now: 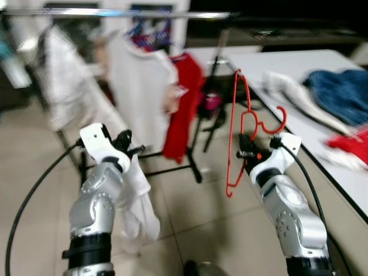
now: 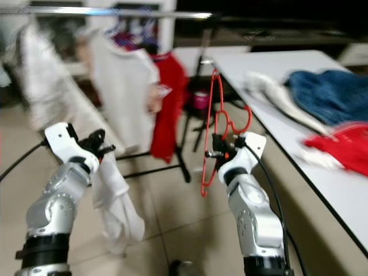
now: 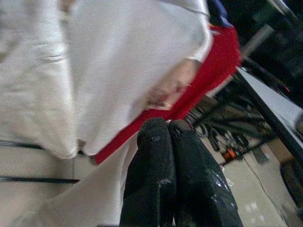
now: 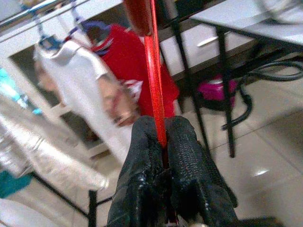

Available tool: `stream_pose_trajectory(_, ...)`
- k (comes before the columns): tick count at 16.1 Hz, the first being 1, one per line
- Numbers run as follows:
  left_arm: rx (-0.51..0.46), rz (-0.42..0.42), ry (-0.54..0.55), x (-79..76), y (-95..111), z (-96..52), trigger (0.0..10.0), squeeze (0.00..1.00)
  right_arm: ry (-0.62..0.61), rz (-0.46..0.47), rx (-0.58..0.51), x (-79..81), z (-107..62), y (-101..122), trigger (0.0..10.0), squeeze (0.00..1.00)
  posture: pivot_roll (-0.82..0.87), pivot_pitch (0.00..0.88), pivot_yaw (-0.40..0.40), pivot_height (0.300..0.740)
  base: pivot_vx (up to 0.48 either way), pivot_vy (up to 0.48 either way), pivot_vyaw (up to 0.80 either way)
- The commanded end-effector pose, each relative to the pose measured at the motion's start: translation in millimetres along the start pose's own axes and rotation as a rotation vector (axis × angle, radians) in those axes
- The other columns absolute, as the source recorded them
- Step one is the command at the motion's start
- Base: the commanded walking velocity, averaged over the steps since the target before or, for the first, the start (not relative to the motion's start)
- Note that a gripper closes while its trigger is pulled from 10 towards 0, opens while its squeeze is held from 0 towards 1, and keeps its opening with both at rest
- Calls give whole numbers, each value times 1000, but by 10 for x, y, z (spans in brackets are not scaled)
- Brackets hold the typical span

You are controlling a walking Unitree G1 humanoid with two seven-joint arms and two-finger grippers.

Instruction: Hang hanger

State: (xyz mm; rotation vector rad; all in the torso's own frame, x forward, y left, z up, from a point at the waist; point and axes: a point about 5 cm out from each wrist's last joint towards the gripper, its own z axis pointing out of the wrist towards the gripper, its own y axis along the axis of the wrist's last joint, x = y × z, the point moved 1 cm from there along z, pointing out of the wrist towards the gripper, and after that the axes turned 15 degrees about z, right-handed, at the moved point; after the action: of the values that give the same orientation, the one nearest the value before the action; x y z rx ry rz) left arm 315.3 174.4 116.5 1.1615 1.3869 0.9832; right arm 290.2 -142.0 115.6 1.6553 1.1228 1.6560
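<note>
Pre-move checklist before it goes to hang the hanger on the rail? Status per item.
1. Right gripper shut on red hanger: ok, fingers pinch the wire in the right wrist view.
2. Hanger hook up and free: ok, hook is above the gripper, touching nothing.
3. Left gripper shut on white garment: ok, cloth hangs from it.
4. Garment on hanger: not ok, they are apart.
5. Free span on rail: ok, right end is clear.
6. Hanger apart from table edge: ok.
</note>
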Motion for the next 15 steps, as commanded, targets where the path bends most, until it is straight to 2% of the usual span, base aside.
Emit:
stream_pose_trajectory(1, -10, 17, -50, -118, 41, 37, 10000, 0, -8, -18, -24, -39, -2, 70, 10000, 0, 26, 0, -38, 740, 0, 0, -800)
stream_pose_trajectory(3, 117, 225, 5, -73, -48, 34, 10000, 0, -7, -20, -27, -43, -8, 79, 10000, 0, 25, 0, -37, 740, 0, 0, -800)
stream_pose_trajectory(5, 180, 368, 27, -46, -82, 22, 10000, 0, -8, -20, -29, -52, -24, 78, 10000, 0, 27, 0, -30, 740, 0, 0, -800)
stream_pose_trajectory(6, 158, 387, 9, -60, -56, 24, 10000, 0, -12, -16, -31, -62, -43, 76, 10000, 0, 27, 0, -24, 740, 0, 0, -800)
stream_pose_trajectory(9, 135, 373, 13, -66, 28, 31, 10000, 0, -32, -3, -37, -92, -95, 59, 10000, 0, 26, 0, 5, 740, 0, 0, -800)
stream_pose_trajectory(10, 117, 328, -6, -93, 82, 32, 10000, 0, -43, 0, -42, -110, -116, 51, 10000, 0, 26, 0, 10, 740, 0, 0, -800)
stream_pose_trajectory(11, -19, 240, -27, -135, 231, 44, 10000, 0, -70, -15, -44, -135, -148, 47, 10000, 0, 21, 0, 27, 740, 0, 0, -800)
stream_pose_trajectory(12, -78, 271, -35, -135, 303, 40, 10000, 0, -88, -50, -43, -149, -176, 55, 10000, 0, 10, 0, 39, 740, 0, 0, -800)
stream_pose_trajectory(13, -83, 301, -39, -129, 311, 34, 10000, 0, -91, -65, -43, -146, -188, 57, 10000, 0, 3, 0, 42, 740, 0, 0, -800)
stream_pose_trajectory(15, -118, 281, -53, -105, 324, -6, 10000, 0, -81, -110, -56, -138, -265, 132, 10000, 0, -8, 0, 36, 740, 0, 0, -800)
